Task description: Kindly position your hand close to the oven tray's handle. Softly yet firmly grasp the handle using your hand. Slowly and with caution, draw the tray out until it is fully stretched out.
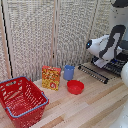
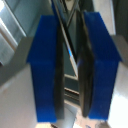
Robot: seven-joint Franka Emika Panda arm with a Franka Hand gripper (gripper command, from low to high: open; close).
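Note:
In the exterior view the bulky white and black arm (image 1: 106,46) reaches down at the right over the tray (image 1: 97,71), a rack of dark and silver bars sticking out from the oven (image 1: 121,64) at the right edge. The hand (image 1: 100,62) sits low on the rack's rear part, its fingers hidden there. In the wrist view the hand (image 2: 72,65) fills the picture. Its two dark-blue fingers (image 2: 45,70) stand close together, with the thin silver handle (image 2: 67,42) running slantwise through the narrow gap between them.
On the wooden table stand a red plastic basket (image 1: 22,100) at the exterior view's left, a yellow and red box (image 1: 51,77), a blue cup (image 1: 69,72) and a red bowl (image 1: 75,87). A pale folding screen (image 1: 40,30) closes off the back.

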